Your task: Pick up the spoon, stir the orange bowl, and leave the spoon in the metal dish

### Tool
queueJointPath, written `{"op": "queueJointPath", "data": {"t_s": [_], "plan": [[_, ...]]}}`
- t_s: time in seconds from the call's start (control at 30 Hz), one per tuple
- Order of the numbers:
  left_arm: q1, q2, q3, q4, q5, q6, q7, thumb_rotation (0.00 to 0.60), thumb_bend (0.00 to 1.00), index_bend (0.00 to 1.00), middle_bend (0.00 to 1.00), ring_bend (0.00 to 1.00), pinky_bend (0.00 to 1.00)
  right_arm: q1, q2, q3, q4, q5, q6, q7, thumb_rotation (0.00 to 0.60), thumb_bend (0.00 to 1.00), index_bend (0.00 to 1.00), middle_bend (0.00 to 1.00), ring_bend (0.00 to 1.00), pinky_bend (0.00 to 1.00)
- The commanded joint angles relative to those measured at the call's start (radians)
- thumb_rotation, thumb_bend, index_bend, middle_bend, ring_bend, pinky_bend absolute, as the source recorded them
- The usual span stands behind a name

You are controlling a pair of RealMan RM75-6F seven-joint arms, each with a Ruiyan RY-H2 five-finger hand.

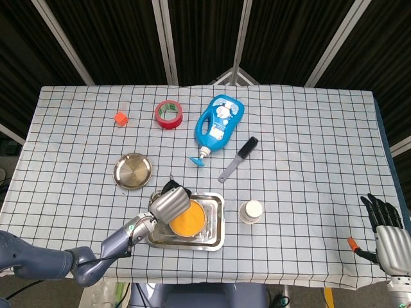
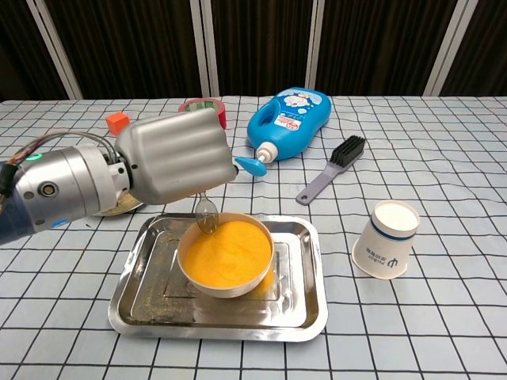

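The spoon (image 2: 207, 212) is being held by the left hand (image 2: 176, 157), its bowl hanging at the rim of the orange bowl (image 2: 226, 255). That bowl is sitting in the metal dish (image 2: 305, 305) on the checkered bench (image 2: 444, 317). Just right, a paper cup (image 2: 386, 239) is standing; behind, a blue bottle (image 2: 289, 123) and a brush (image 2: 333, 169) are lying.

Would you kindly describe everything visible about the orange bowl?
The orange bowl is round, with a pale outer wall and a bright orange inside. It sits upright in the metal dish, left of the paper cup. The spoon, held by the left hand, hangs with its tip at the bowl's far rim.
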State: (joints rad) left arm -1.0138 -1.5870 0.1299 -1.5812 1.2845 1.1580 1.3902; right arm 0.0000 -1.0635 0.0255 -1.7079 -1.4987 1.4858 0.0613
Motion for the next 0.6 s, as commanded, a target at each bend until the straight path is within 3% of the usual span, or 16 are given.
{"op": "queueJointPath", "data": {"t_s": [0.03, 0.6], "plan": [[0.004, -0.005, -0.004, 0.003, 0.008, -0.008, -0.007, 0.600, 0.65, 0.80, 1.00, 1.00, 1.00, 0.000, 0.000, 0.000, -0.001, 0.001, -0.001, 0.000, 0.600, 0.31, 0.00, 0.00, 0.00, 0.00], [0.023, -0.083, -0.035, -0.015, 0.035, -0.050, 0.017, 0.600, 0.65, 0.80, 1.00, 1.00, 1.00, 0.001, 0.001, 0.000, 0.000, -0.001, -0.002, 0.005, 0.600, 0.31, 0.00, 0.00, 0.00, 0.00]]}}
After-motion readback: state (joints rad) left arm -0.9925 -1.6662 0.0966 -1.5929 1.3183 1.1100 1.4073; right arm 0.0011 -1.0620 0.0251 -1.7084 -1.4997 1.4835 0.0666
